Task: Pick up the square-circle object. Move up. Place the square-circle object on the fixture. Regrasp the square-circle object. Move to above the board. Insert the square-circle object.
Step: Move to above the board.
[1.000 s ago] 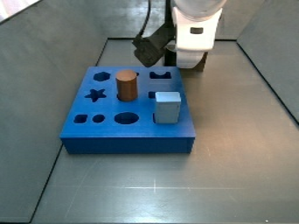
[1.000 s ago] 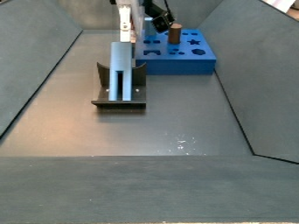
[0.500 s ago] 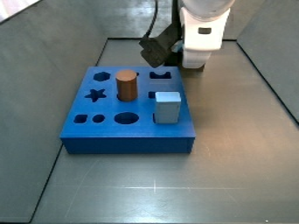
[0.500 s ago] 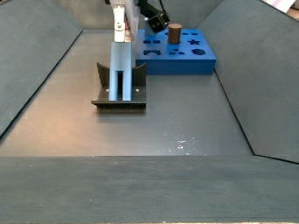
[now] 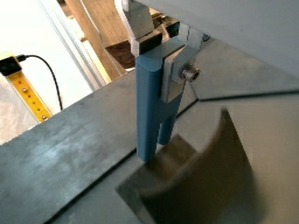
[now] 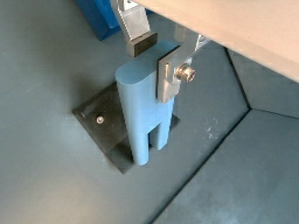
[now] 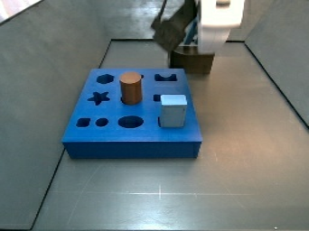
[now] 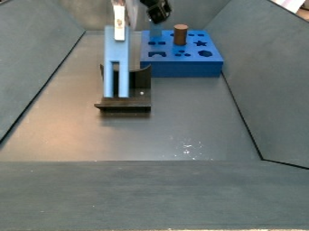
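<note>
The square-circle object (image 8: 116,63) is a long pale blue peg held upright over the dark fixture (image 8: 121,104), its lower end just above the fixture's base. My gripper (image 8: 118,18) is shut on the peg's upper end. In both wrist views the silver fingers sit on either side of the peg (image 5: 152,114) (image 6: 142,114) near its rounded top, above the fixture (image 6: 111,131) (image 5: 187,188). In a side view the gripper (image 7: 200,47) hides the peg above the fixture (image 7: 193,61). The blue board (image 7: 133,137) (image 8: 205,63) lies beside the fixture.
A brown cylinder (image 7: 129,88) (image 8: 180,34) and a short pale cube (image 7: 173,111) stand in the board's holes. Star, circle and other cut-outs stay open. Grey sloping walls enclose the floor on every side.
The gripper has risen over the last second, and the peg has come up with it, off the fixture's base.
</note>
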### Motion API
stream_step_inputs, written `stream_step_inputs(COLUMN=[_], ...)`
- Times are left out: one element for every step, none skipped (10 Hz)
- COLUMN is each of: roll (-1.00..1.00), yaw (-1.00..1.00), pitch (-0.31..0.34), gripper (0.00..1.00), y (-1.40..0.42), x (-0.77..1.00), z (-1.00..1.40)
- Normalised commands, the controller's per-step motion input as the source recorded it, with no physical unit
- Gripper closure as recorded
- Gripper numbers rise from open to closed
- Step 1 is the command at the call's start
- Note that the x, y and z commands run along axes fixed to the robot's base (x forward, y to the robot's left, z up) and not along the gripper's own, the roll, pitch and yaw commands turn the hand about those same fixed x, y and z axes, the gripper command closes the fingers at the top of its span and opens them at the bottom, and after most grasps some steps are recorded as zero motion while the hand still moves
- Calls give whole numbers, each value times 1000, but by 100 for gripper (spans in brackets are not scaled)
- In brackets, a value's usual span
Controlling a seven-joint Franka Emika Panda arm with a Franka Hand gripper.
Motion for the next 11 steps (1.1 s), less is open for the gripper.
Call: stream_step_inputs(roll=[-220,-180,-158,-150,-142,-135,-124,-480,-466,-459,-455], yaw=[-112,-127,-134,-134,-122,-110,-92,1000,1000,1000,1000], pitch=[-128,-96,-50,-27,6,24,40,98,86,68,42], gripper=[100,100,100,100,100,100,100,100,100,100,100], y=[120,114,102,83,48,38,28,-1000,-1000,-1000,-1000], x=[35,19,-2,-17,-29,-41,-49,-633,-627,-627,-618], z=[1000,1000,968,844,607,427,251,437,440,447,431])
